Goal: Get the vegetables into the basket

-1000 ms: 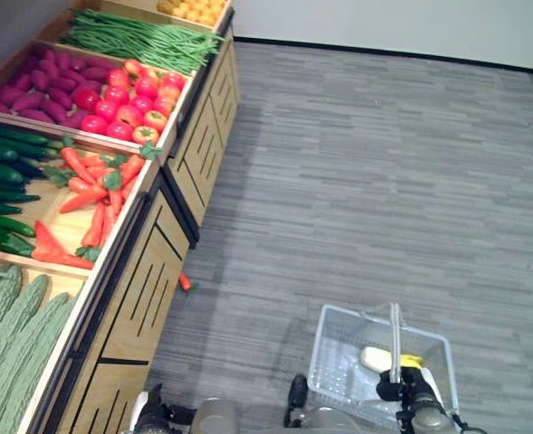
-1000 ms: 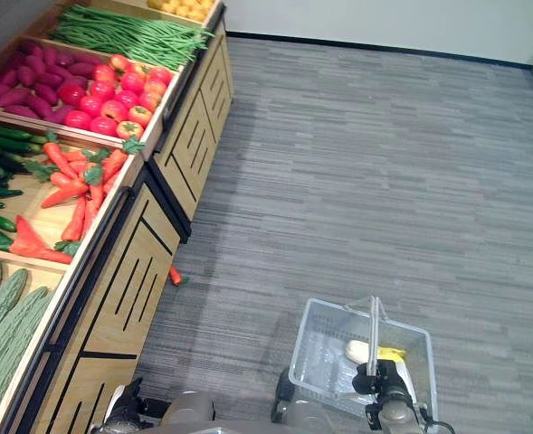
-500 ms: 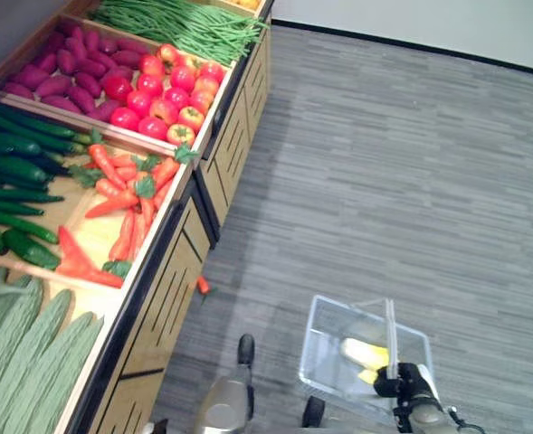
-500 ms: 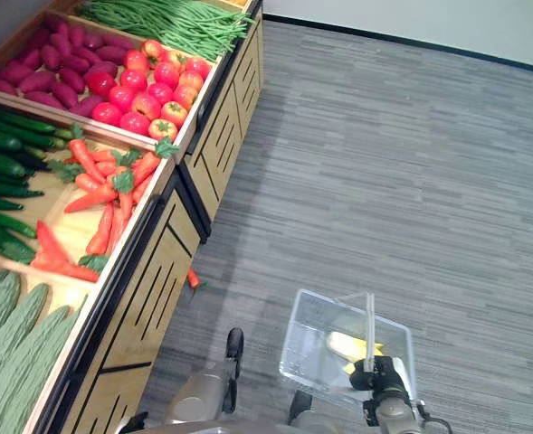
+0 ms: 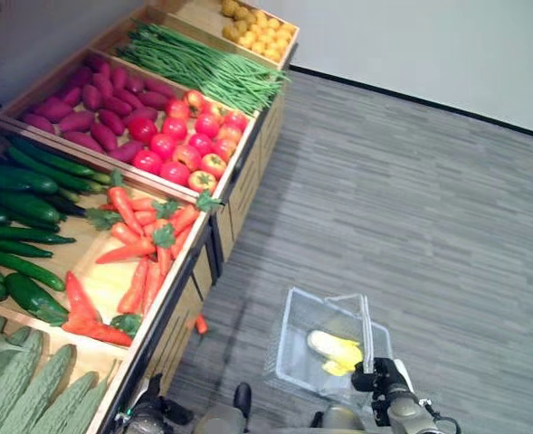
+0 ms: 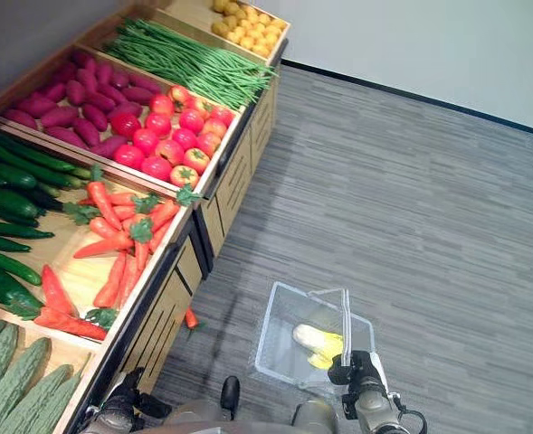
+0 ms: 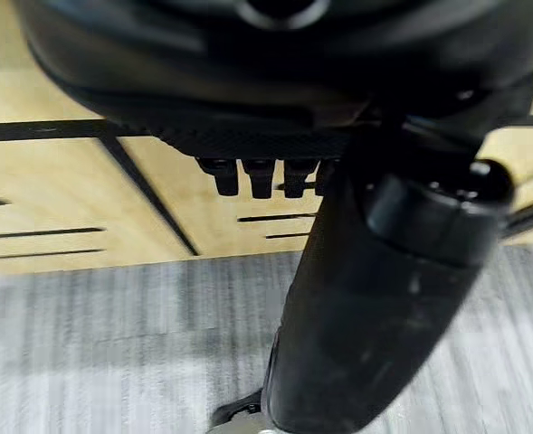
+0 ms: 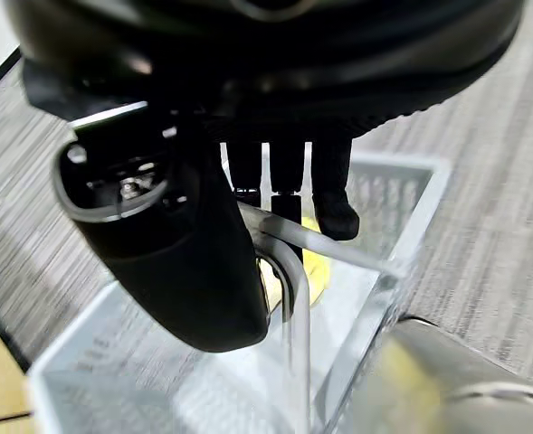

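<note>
The wooden counter point(image 5: 221, 194) stood on the robot's left, its bins holding bitter gourds point(image 5: 31, 398), cucumbers point(image 5: 17, 185), carrots point(image 5: 144, 244), tomatoes point(image 5: 189, 145), purple sweet potatoes point(image 5: 76, 108), green beans point(image 5: 207, 68) and small yellow fruit point(image 5: 257, 27). One stray carrot point(image 5: 201, 325) lay on the floor point(image 5: 429, 208) at the counter's foot. The left hand point(image 7: 266, 176) hung low beside the counter front, fingers spread and holding nothing. To its right, the right hand point(image 8: 289, 185) had its fingers hooked round the handle point(image 8: 293, 289) of the clear basket point(image 5: 293, 312), which hung over the floor near the counter and held a pale yellow vegetable point(image 5: 334, 348).

Handling judgement: the carrots appeared light, stiff and smooth-skinned, so likely to slip; a grasp across the thick middle would suit them. The tomatoes appeared round and prone to roll; an enclosing grasp from above would hold best. The basket looked rigid and light, and would swing from its handle.
</note>
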Robot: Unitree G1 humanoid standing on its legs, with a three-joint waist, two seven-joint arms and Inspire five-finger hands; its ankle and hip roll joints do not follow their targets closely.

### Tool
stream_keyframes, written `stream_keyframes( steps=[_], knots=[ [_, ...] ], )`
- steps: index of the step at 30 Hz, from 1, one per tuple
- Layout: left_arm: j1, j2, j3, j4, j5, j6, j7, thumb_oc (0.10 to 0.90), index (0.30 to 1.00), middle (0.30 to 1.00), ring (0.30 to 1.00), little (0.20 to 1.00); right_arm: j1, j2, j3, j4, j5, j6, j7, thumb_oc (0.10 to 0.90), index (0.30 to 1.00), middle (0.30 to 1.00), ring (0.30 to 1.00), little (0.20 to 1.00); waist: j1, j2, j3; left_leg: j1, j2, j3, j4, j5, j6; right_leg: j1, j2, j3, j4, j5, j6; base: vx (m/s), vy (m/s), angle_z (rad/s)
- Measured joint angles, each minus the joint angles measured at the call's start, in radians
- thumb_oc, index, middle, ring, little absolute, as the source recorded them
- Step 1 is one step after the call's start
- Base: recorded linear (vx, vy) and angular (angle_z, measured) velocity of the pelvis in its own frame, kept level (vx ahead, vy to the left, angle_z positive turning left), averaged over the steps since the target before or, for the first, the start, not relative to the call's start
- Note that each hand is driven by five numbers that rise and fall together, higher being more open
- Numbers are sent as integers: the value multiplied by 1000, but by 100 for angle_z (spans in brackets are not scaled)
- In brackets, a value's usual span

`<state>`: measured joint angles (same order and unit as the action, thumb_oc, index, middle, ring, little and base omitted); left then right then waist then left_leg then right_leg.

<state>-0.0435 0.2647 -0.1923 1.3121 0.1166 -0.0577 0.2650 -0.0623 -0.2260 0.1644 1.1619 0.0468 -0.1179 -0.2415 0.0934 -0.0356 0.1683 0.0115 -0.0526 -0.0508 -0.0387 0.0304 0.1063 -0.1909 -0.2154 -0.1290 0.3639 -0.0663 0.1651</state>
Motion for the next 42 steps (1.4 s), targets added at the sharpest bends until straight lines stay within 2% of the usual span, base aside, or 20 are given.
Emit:
stream_keyframes(
  steps=[1, 4, 5, 7, 8, 10, 12, 13, 16, 17, 18, 20, 22, 24, 27, 35, 37, 38, 40, 42],
  knots=[
    [3, -6, -1, 19, 0, 10, -2, 900, 1000, 1000, 1000, 1000, -9, -1, -3, -2, 2, -2, -1, 400, 300, 300, 300, 300, -5, 11, 7, 10, 0, -35, 9, -11, -15, 0, 5, 27, -119, 25, -7, 426, -395, 65],
    [-4, -5, 0, 59, 0, 14, -1, 900, 1000, 1000, 1000, 1000, -3, -2, -1, -3, 2, -4, -2, 400, 300, 300, 300, 300, -41, 9, 9, 17, 1, -148, 9, -34, -64, 52, 41, 221, -400, 110, -3, 323, -347, 119],
    [-5, -2, 1, 63, 0, 16, -1, 900, 1000, 1000, 1000, 1000, 1, -4, -1, 1, 3, -3, -1, 400, 300, 300, 300, 300, -59, 6, 13, 15, 13, -223, 16, -42, -89, 82, 60, 303, -450, 149, -16, 181, -354, 164],
    [19, 28, 7, 33, 0, 8, 0, 900, 1000, 1000, 1000, 1000, 30, 5, -1, -2, 8, -1, 1, 400, 300, 300, 300, 300, -41, -54, 2, 39, 3, -270, 13, -55, -115, 83, 40, 235, -405, 207, -40, 183, -479, 115],
    [36, 6, 11, 35, 0, 6, 4, 900, 1000, 1000, 1000, 1000, 11, -2, -1, 9, 7, 1, 1, 400, 300, 300, 300, 300, -33, -22, -1, 43, 54, -281, 12, -63, -129, 90, 84, 198, -387, 190, -44, 135, -453, 45],
    [47, -5, 13, 35, -1, 3, 14, 900, 1000, 1000, 1000, 1000, -3, -9, 4, 5, 7, -6, 6, 400, 300, 300, 300, 300, -28, 3, -16, 25, 127, -306, 18, -70, -163, 96, 146, 125, -388, 174, -74, 99, -392, 54],
    [44, -19, 9, 25, -2, 8, 11, 900, 1000, 1000, 1000, 1000, -15, -22, 2, 2, 7, -4, 12, 400, 300, 300, 300, 300, -19, -2, -14, -34, 155, -308, 88, -57, -183, 107, 190, 64, -408, 185, -126, 71, -283, 72],
    [41, -34, 8, 29, -7, 7, 14, 900, 1000, 1000, 1000, 1000, -23, -33, -1, 3, 7, -4, 14, 400, 300, 300, 300, 300, -23, -2, -14, -72, 161, -307, 134, -41, -209, 111, 197, 36, -412, 182, -134, 12, -147, 65],
    [40, -46, 6, 18, -8, 10, 17, 900, 1000, 1000, 1000, 1000, 0, -82, -1, 0, 8, -9, 13, 400, 300, 300, 300, 300, -29, -12, -7, -118, 166, -254, 159, 18, -229, 134, 193, -49, -422, 165, -170, -11, -156, 87],
    [36, -46, 6, 17, -8, 11, 17, 900, 1000, 1000, 1000, 1000, 11, -105, -4, 2, 8, -9, 3, 400, 300, 300, 300, 300, -46, -16, 4, -136, 181, -152, 156, 19, -227, 155, 190, -98, -437, 160, -189, -50, -175, 144],
    [40, -44, 6, 11, -10, 12, 17, 900, 1000, 1000, 1000, 1000, 30, -131, -11, 11, 10, -8, -9, 400, 300, 300, 300, 300, -55, -11, 9, -144, 208, 7, 119, 19, -230, 172, 189, -157, -450, 154, -203, -33, -121, 140],
    [41, -43, 6, -6, -9, 18, 17, 900, 1000, 1000, 1000, 1000, 34, -149, -24, 33, 11, -6, -16, 400, 300, 300, 300, 300, -71, -6, 13, -150, 231, 184, 99, 21, -233, 176, 187, -213, -454, 143, -204, -36, -72, 98],
    [45, -41, 8, -6, -9, 26, 15, 900, 1000, 1000, 1000, 1000, 32, -148, -34, 45, 11, -2, -21, 400, 300, 300, 300, 300, -77, 6, 14, -124, 231, 235, 82, 24, -235, 174, 189, -250, -456, 133, -196, -24, -48, 60],
    [42, -44, 7, -7, -5, 31, 15, 900, 1000, 1000, 1000, 1000, 36, -146, -43, 54, 11, -2, -22, 400, 300, 300, 300, 300, -90, 1, 21, -113, 224, 245, 81, 27, -233, 176, 186, -274, -451, 128, -189, 35, -3, 50],
    [45, -60, 8, -8, -5, 26, 12, 900, 1000, 1000, 1000, 1000, 43, -146, -53, 86, 10, 11, -21, 400, 300, 300, 300, 300, -84, 60, 16, -46, 198, 250, -20, 45, -197, 177, 194, -311, -450, 133, -162, 114, 93, 34],
    [42, -54, 10, -10, 2, 11, 5, 900, 1000, 1000, 1000, 1000, 61, -134, -49, 54, -2, 23, 1, 400, 300, 300, 300, 300, -61, 57, 15, -30, 111, 238, -39, 21, -136, 179, 107, -311, -419, 150, -123, 77, 154, 10],
    [41, -46, 12, -9, 2, 10, -3, 900, 1000, 1000, 1000, 1000, 37, -123, -49, 54, -2, 26, 3, 400, 300, 300, 300, 300, -58, 47, 9, -24, 99, 239, -37, 17, -125, 180, 94, -304, -416, 152, -119, 77, 165, 4],
    [40, -33, 12, -9, 2, 8, -3, 900, 1000, 1000, 1000, 1000, 25, -103, -49, 47, -2, 25, 5, 400, 300, 300, 300, 300, -46, 27, -2, -24, 89, 235, -37, 13, -118, 180, 84, -275, -413, 151, -116, 121, 396, 5],
    [23, -38, 20, -18, 1, 10, -5, 900, 1000, 1000, 1000, 1000, -18, -94, -50, 96, -2, 20, 4, 400, 300, 300, 300, 300, -33, 15, -5, -19, 68, 228, -36, -9, -90, 164, 61, -273, -337, 133, -75, 67, 291, 10],
    [14, -50, 9, -18, 1, 8, -7, 900, 1000, 1000, 1000, 1000, -43, -99, -50, 112, -1, 24, 3, 400, 300, 300, 300, 300, -34, 32, -9, -15, 79, 206, -24, -13, -66, 74, 17, -213, -117, 103, -48, 78, 75, 27]
  ],
)
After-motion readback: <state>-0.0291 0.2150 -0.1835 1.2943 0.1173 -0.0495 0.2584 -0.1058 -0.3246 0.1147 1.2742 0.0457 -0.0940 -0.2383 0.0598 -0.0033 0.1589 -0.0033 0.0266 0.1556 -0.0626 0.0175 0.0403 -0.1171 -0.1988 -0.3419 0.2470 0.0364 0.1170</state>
